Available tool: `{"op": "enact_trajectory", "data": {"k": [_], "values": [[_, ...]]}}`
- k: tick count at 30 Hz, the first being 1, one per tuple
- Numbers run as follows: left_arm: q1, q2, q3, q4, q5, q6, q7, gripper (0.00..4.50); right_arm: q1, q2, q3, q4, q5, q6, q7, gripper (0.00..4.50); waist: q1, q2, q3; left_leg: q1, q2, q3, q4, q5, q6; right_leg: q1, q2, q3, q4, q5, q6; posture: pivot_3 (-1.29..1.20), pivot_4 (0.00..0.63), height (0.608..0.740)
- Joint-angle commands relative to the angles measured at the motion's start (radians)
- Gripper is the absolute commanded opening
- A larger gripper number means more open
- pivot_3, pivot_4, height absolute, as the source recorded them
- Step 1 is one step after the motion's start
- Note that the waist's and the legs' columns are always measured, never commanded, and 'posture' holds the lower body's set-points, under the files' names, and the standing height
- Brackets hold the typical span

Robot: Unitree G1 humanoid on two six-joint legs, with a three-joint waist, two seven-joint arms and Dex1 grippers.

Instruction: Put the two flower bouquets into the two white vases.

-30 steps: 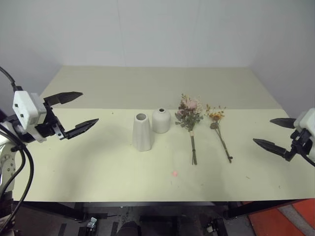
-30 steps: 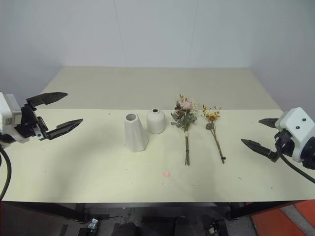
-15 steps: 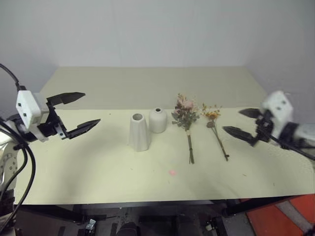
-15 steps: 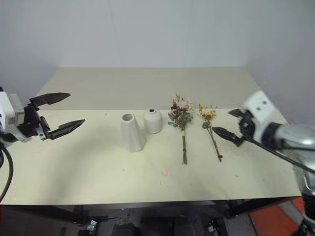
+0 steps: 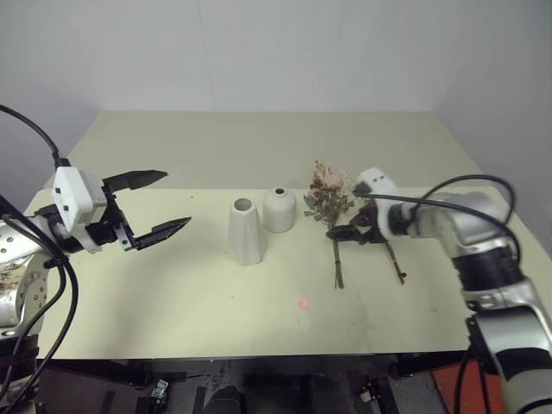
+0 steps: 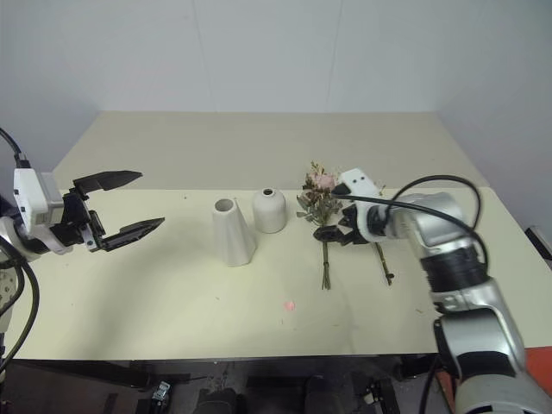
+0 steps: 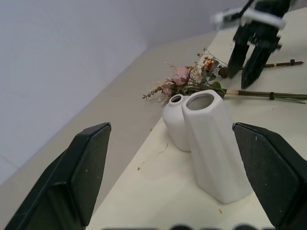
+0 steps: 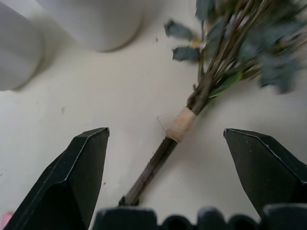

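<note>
Head views: on your pale tabletop (image 5: 172, 293), take the taller faceted vase (image 5: 246, 231) as landmark. The round-bodied vase (image 5: 279, 210) stands just beside it, behind and to its right. Further right the rose bouquet (image 5: 329, 203) lies flat, blooms away from you, stems toward the front edge; beyond it lies the thin orange-yellow sprig (image 6: 373, 235). A small pink spot (image 5: 304, 304) marks the tabletop in front of the tall vase. Your right gripper (image 5: 353, 233) hangs over the rose bouquet's stems, jaws spread, grasping nothing. Your left gripper (image 5: 158, 205) hovers well to the left of the tall vase, jaws released.

Left wrist view: the tall vase stands between your spread fingers (image 7: 84, 172), the round vase just behind it.

Right wrist view: the taped binding (image 8: 181, 124) of the rose stems lies between your parted fingers (image 8: 79, 177), untouched.
</note>
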Motion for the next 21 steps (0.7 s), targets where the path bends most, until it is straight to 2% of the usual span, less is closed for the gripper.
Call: {"op": "enact_trajectory", "data": {"k": [1,4,13,15,18,21], "values": [[-0.003,0.017,0.021,-0.042,-0.003,0.006,0.012,4.45,-0.050,0.029,-0.013,0.070,-0.041,-0.049,-0.023,4.32,0.000,0.000,0.000,0.000,0.000,0.000,0.000,0.000,0.000,0.000,0.000,0.000,0.000,0.000,0.000,0.00,0.150,0.740],[0.015,0.017,0.037,-0.058,-0.012,0.015,0.017,4.50,-0.071,0.060,-0.010,0.117,-0.055,-0.066,-0.010,3.57,0.000,0.000,0.000,-0.001,0.000,0.000,0.000,0.000,0.000,0.000,0.000,0.000,0.000,0.000,0.001,0.00,0.150,0.740],[0.067,0.007,0.051,-0.103,-0.012,0.026,0.046,4.50,-0.137,0.113,0.013,0.232,-0.119,-0.098,0.009,0.48,-0.004,0.000,0.000,0.000,0.000,0.000,0.000,0.000,0.000,0.000,0.000,0.000,0.000,0.001,0.000,0.00,0.150,0.740],[0.073,0.007,0.053,-0.107,-0.012,0.026,0.050,4.50,-0.138,0.117,0.015,0.237,-0.129,-0.094,0.011,0.19,-0.004,0.000,0.000,0.000,0.000,0.000,0.000,0.000,0.000,0.000,0.000,0.000,0.000,0.001,0.000,0.00,0.150,0.740],[0.079,0.010,0.058,-0.112,-0.014,0.029,0.054,4.50,-0.137,0.130,-0.033,0.198,-0.144,-0.094,-0.053,0.19,-0.003,0.000,0.000,0.000,0.000,0.000,0.000,0.000,0.000,0.000,0.000,0.000,0.000,0.001,0.000,0.00,0.150,0.740],[0.081,0.017,0.068,-0.117,-0.017,0.034,0.056,4.50,-0.133,0.122,-0.100,0.069,-0.169,-0.113,-0.146,0.19,-0.003,0.001,0.000,0.000,0.000,0.000,0.000,0.000,0.000,-0.001,0.000,0.000,0.000,0.001,0.000,0.00,0.150,0.740]]}}
